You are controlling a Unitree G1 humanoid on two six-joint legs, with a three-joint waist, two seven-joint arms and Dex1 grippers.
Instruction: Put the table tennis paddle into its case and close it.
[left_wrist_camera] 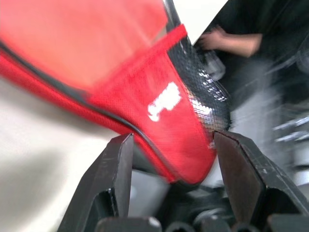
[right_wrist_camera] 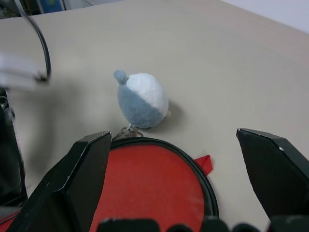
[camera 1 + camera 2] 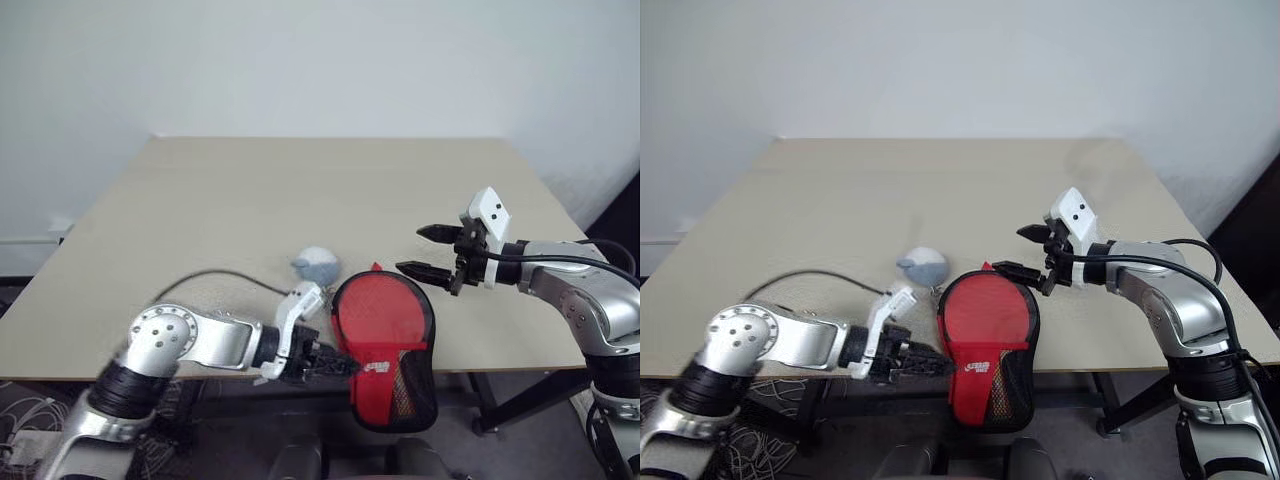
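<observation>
We find the case, a soft paddle-shaped pouch with a round red face, black edging and a black mesh lower part, lying at the near edge of the pale wooden table, its narrow handle end hanging over that edge. The red round face seen through the clear side reads as the table tennis paddle inside; we cannot separate the bat from the pouch, and no handle is distinguishable.

The left gripper sits at the handle end of the case, pointing across toward it. In the left wrist view its two black fingers stand parted, with the red and mesh tip of the case lying between them. Whether either finger presses on the fabric we cannot tell.

The right gripper hovers above the table, just beyond the round end of the case and apart from it. Its fingers are spread wide and carry nothing.

A small grey-blue and white plush lump rests on the table just past the round rim of the case, ahead of the right gripper. A thin black cable arcs over the table near the left arm.
</observation>
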